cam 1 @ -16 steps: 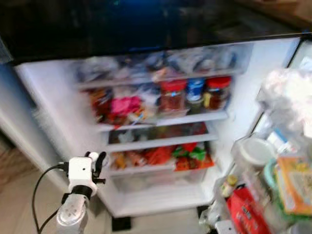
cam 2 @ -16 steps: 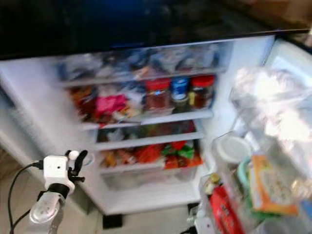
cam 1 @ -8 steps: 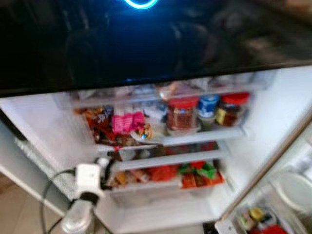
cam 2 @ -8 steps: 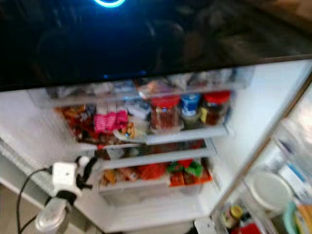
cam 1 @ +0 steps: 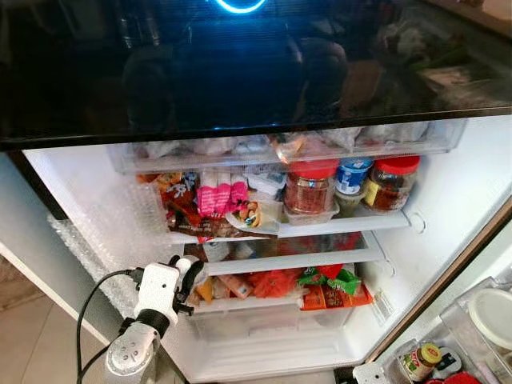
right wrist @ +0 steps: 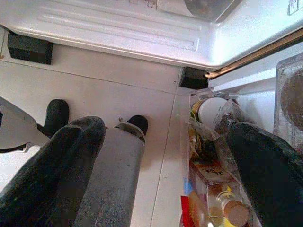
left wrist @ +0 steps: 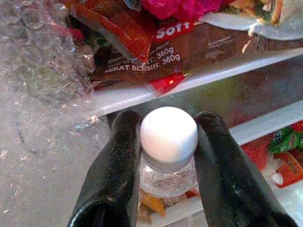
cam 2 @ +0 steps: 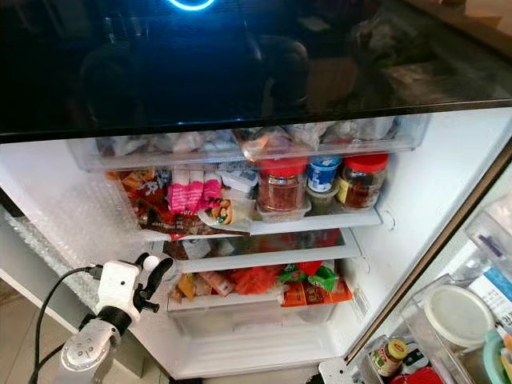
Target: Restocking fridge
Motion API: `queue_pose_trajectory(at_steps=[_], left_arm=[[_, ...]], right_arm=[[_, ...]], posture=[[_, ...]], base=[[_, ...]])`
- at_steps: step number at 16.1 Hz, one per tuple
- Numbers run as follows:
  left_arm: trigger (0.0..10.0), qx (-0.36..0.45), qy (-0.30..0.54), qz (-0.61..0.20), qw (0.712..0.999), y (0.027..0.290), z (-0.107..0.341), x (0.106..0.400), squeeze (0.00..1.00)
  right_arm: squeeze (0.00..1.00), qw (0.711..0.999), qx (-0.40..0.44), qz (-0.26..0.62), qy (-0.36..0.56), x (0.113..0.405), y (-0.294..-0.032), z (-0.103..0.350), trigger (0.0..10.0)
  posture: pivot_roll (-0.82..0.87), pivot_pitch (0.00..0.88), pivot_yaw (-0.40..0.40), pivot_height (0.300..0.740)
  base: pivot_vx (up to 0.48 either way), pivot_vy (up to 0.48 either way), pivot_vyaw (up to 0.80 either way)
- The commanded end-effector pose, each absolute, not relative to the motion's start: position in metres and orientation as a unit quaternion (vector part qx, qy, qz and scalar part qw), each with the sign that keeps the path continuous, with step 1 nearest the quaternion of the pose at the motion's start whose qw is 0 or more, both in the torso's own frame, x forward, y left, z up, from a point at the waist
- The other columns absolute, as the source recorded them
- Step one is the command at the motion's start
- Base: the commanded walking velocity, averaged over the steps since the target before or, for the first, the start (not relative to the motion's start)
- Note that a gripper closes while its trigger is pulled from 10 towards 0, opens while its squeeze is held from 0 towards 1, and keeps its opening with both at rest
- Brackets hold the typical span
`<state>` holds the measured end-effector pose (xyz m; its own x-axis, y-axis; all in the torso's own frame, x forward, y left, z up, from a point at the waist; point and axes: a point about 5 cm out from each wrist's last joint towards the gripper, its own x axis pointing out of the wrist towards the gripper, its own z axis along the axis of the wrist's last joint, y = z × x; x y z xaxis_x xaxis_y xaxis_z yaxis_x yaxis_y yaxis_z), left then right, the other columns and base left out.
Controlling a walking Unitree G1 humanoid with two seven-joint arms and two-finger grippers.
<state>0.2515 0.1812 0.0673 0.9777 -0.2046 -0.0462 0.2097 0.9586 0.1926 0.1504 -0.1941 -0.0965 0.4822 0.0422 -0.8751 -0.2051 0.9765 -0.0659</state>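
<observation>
Left gripper clamped on the white-capped clear bottle, held at the fridge's left wall, just below the snack shelf. To seat it well I'd push in level, cap clear of that shelf's lip, and release only once it's standing. Left arm raised, forearm angled up and inward. Right gripper spread wide, hanging over the floor by the door bins

Left arm: silver, rounded forearm segment.
Wrist block: white, boxy, above a black collar.
Cable: black, looping from the wrist block down past the forearm.
Left claw: two long, glossy black fingers.
Right claw: two dark fingers.
</observation>
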Motion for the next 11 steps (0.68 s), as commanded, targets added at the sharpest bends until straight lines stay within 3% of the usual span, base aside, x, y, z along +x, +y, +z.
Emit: queue_pose_trajectory(at_steps=[1, 3, 7, 11], left_arm=[[10.0, 0.11, 0.017, -0.12, 0.986, 0.178, 0.067, 0.254, 0.0], [10.0, 0.116, 0.022, -0.133, 0.984, 0.174, 0.065, 0.255, 0.0], [10.0, 0.141, 0.021, -0.157, 0.977, 0.168, 0.065, 0.257, 0.0], [10.0, 0.196, 0.029, -0.177, 0.964, 0.161, 0.063, 0.262, 0.0]], right_arm=[[0.0, 0.856, -0.084, 0.075, 0.505, 0.149, -0.194, -0.097, 10.0], [0.0, 0.859, -0.078, 0.072, 0.501, 0.15, -0.194, -0.096, 10.0], [0.0, 0.859, -0.075, 0.07, 0.502, 0.15, -0.194, -0.097, 10.0], [0.0, 0.863, -0.069, 0.076, 0.495, 0.151, -0.193, -0.096, 10.0]], posture=[[0.01, 0.0, 0.029, 0.72], [0.01, 0.0, 0.029, 0.681], [0.01, 0.0, 0.027, 0.681], [0.0, 0.0, 0.028, 0.642]], base=[[0.0, 0.0, 0.0], [0.0, 0.0, 0.0], [0.0, 0.0, 0.0], [0.0, 0.0, 0.0]])
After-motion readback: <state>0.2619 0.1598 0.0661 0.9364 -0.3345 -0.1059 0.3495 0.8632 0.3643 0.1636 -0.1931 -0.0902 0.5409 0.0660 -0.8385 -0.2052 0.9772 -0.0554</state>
